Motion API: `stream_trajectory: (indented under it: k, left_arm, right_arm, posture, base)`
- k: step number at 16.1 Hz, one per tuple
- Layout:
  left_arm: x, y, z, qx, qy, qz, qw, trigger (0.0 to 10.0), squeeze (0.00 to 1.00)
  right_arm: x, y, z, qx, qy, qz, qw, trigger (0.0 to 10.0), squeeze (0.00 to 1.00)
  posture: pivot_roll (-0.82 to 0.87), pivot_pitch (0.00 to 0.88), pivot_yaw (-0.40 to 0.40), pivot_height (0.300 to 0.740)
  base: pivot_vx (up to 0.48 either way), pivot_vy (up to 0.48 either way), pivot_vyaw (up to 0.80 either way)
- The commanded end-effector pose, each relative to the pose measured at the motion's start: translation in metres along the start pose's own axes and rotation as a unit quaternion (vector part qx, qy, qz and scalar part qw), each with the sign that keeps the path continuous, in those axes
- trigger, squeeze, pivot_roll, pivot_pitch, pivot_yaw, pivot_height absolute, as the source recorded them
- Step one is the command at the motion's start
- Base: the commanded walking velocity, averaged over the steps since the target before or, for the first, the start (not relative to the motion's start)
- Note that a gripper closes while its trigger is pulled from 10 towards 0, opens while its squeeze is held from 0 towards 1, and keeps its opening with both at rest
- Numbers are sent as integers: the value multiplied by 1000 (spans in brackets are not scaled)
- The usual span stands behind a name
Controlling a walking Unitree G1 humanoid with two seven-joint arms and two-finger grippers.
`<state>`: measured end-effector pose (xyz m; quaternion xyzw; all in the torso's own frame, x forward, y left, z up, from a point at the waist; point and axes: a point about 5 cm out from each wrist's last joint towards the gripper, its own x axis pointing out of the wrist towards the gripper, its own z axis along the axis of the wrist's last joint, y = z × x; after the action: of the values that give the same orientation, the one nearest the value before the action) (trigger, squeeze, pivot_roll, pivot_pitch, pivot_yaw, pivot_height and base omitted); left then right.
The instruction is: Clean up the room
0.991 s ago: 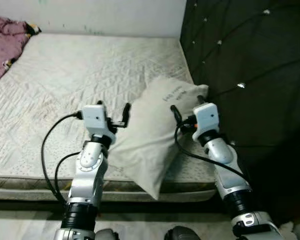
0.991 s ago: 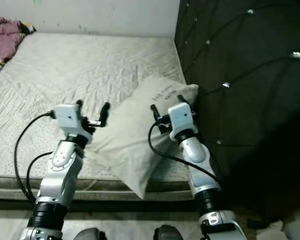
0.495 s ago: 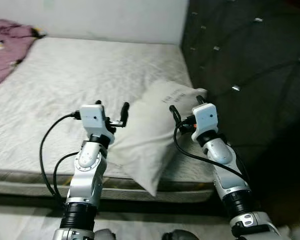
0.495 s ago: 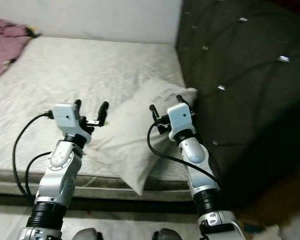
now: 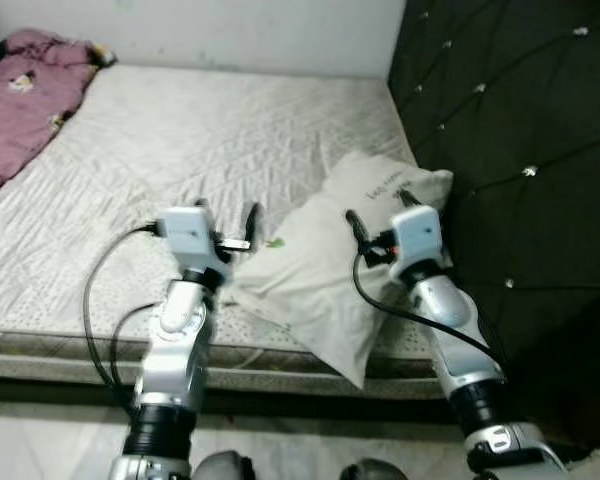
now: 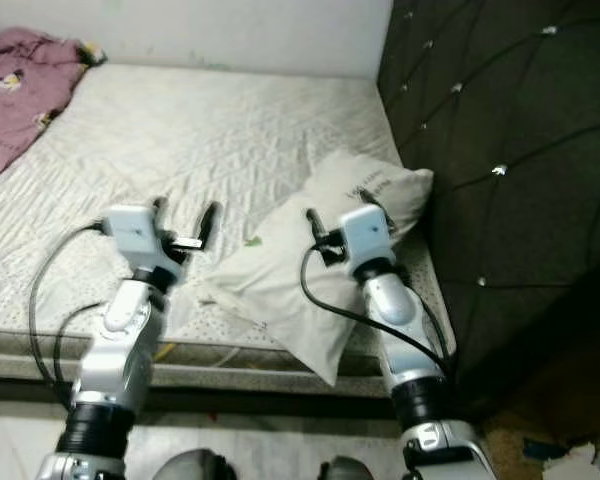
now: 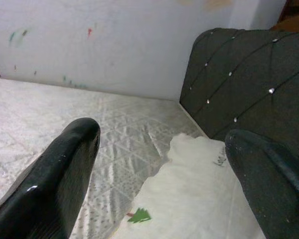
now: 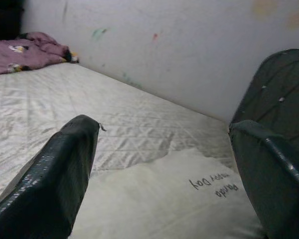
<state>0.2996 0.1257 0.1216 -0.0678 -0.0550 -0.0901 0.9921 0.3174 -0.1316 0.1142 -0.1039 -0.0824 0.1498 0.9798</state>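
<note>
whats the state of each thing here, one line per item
pillow: lying askew on the mattress, one corner over the front edge
purple blanket: crumpled at the far left of the mattress
mattress: bare
left gripper: open, holding nothing
right gripper: open, above the pillow

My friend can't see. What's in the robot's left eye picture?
A white pillow lies on a bare mattress beside a dark padded headboard. The open left gripper and open right gripper hover at either side of it. A purple blanket is bunched far off.
</note>
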Motion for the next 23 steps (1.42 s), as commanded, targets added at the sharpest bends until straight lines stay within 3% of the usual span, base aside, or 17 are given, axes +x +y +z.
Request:
stream_trajectory:
  k: [1,6,23]
  left_arm:
    - [0,7,3,6,-3,10,1000,10000,0]
    - [1,7,3,4,-5,8,1000,10000,0]
    - [1,5,3,0,-3,-2,1000,10000,0]
  right_arm:
    - [5,3,7,5,-14,4,1000,10000,0]
    - [7,2,6,5,-12,1,1000,10000,0]
    - [7,4,7,0,-13,7,1000,10000,0]
  posture:
    - [3,1,-27,740]
    - [-1,0,-28,740]
    - [-3,0,-25,740]
  base:
    - [0,0,0]
    - [0,0,-558]
    - [156,0,0]
